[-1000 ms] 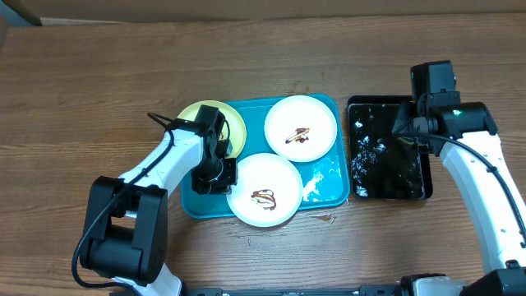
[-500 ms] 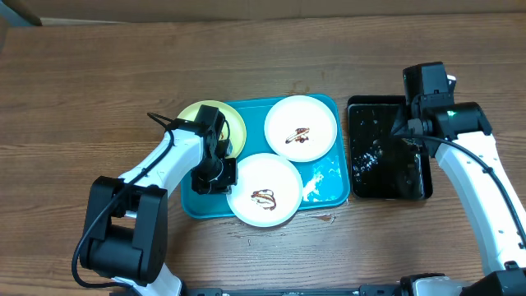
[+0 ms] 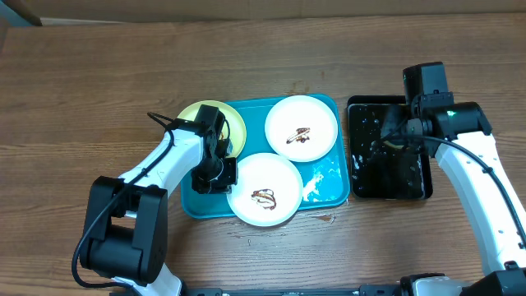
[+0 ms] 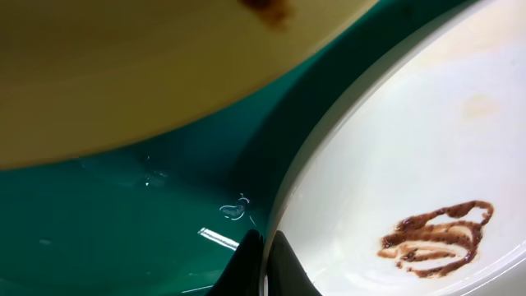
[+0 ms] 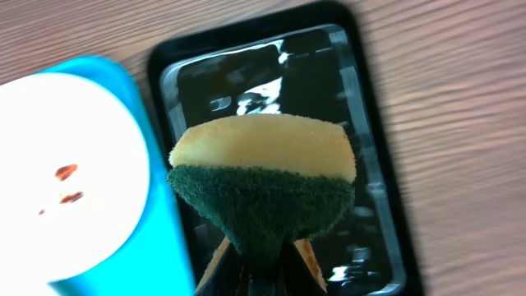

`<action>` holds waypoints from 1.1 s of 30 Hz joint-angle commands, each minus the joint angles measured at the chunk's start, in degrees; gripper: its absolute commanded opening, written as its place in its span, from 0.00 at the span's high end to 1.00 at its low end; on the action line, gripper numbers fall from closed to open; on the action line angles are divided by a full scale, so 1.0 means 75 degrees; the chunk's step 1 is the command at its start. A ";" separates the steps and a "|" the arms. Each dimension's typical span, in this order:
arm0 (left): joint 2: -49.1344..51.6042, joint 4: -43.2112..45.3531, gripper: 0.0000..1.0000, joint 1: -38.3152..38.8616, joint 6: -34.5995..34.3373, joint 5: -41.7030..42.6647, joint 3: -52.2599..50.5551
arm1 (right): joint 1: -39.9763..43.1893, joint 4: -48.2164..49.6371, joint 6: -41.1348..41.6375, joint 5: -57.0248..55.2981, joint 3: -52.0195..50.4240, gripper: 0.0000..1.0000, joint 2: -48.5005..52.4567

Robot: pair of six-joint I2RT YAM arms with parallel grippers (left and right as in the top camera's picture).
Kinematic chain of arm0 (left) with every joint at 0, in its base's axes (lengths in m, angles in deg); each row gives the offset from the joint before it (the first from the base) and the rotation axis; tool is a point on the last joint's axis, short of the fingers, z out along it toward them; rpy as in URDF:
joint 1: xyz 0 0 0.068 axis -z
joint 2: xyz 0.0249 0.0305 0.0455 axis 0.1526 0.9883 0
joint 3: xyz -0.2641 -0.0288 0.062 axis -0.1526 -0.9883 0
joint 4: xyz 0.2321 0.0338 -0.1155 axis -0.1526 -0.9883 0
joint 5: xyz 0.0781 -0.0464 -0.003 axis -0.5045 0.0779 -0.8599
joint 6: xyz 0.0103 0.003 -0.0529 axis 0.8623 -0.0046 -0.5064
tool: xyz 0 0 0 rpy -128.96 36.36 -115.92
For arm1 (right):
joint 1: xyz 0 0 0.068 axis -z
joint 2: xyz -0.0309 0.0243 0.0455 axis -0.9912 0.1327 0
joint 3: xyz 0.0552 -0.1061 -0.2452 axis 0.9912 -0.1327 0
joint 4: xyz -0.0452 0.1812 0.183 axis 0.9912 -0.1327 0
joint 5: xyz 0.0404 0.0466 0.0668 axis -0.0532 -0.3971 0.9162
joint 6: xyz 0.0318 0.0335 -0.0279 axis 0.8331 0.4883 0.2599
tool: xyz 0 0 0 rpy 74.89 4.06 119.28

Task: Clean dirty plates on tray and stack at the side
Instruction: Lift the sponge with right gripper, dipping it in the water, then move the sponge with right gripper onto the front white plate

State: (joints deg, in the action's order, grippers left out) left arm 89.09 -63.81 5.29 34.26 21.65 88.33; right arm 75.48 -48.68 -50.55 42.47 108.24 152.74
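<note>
Overhead. The tray (image 3: 329, 164) lies mid-table with the long black tray (image 3: 394, 177) just beside its right edge. Three plates are on the tray:
- The far white plate (image 3: 301, 126) sits in the back right corner, with a brown smear at its centre.
- The near white plate (image 3: 264, 189) sits at the front edge, also smeared, and overhangs the rim slightly.
- The yellow-green plate (image 3: 197, 115) sits at the back left corner, partly over the rim.

I see pale wet streaks on the bare tray floor at front right. The black tray is glossy and looks wet. The table (image 3: 99, 82) is brown wood grain. The left gripper (image 3: 223, 179) is down at the near white plate's left edge. The right gripper (image 3: 393, 136) is over the black tray's back half.

Left wrist. The jaws are pinched together on the rim of the near white plate. A looped brown sauce smear shows on that plate at lower right. The yellow-green plate fills the top of the view and has a brown spot at its edge. Between the two plates is tray floor with a few droplets.

Right wrist. The jaws are clamped on a sponge (image 5: 263, 177), yellow foam above and a green scouring layer below. It hangs above the black tray. The far white plate at left shows small brown specks.
</note>
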 commanded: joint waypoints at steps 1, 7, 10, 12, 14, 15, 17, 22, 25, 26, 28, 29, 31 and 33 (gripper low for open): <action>0.0096 0.0038 0.96 0.0029 -0.0192 -0.0102 0.0096 | -0.0017 0.0166 -0.0417 0.1716 0.0012 0.96 -0.0064; 0.0096 0.0058 0.96 0.0029 -0.0192 -0.0102 0.0096 | -0.0099 0.0108 -0.1714 0.4741 0.0012 0.96 -0.0064; 0.0096 0.0061 0.96 0.0029 -0.0192 -0.0102 0.0096 | -0.0420 -0.0029 -0.1708 0.4814 0.0009 0.96 -0.0047; 0.0096 0.0055 0.96 0.0029 -0.0189 -0.0102 0.0096 | -0.0839 -0.0023 -0.1705 0.4809 0.0009 0.96 0.0026; 0.0096 0.0058 0.96 0.0029 -0.0192 -0.0102 0.0096 | -0.1174 0.0009 -0.1647 0.4809 0.0009 0.96 0.0143; 0.0096 0.0058 0.96 0.0029 -0.0192 -0.0099 0.0096 | -0.1338 0.0026 -0.1641 0.4809 0.0009 0.96 0.0207; 0.0096 0.0058 0.96 0.0029 -0.0192 -0.0099 0.0096 | -0.1818 0.0082 -0.1591 0.4730 0.0009 0.96 0.0452; 0.0096 0.0058 0.96 0.0029 -0.0192 -0.0099 0.0096 | -0.2914 0.0417 -0.1154 0.4613 0.0009 0.96 0.1239; 0.0096 0.0061 0.96 0.0029 -0.0192 -0.0099 0.0096 | -0.3459 0.0694 -0.0833 0.4605 0.0009 0.96 0.1638; 0.0096 0.0058 0.96 0.0029 -0.0192 -0.0099 0.0096 | -0.3582 0.0761 -0.0731 0.4605 0.0009 0.96 0.1740; 0.0096 0.0052 0.96 0.0029 -0.0195 -0.0096 0.0096 | -0.3841 0.0880 -0.0498 0.4555 0.0009 0.96 0.1982; 0.0096 0.0052 0.96 0.0029 -0.0192 -0.0096 0.0096 | -0.4025 0.0930 -0.0379 0.4482 0.0009 0.96 0.2165; 0.0096 0.0055 0.96 0.0029 -0.0192 -0.0099 0.0096 | -0.4258 0.1020 -0.0248 0.4488 0.0009 0.96 0.2413; 0.0096 0.0061 0.96 0.0029 -0.0192 -0.0099 0.0096 | -0.4436 0.1148 -0.0233 0.4479 0.0009 0.96 0.2579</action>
State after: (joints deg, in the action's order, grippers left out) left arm 89.09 -63.63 5.29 34.26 21.65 88.33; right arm 44.20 -41.40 -54.66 76.24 108.24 170.27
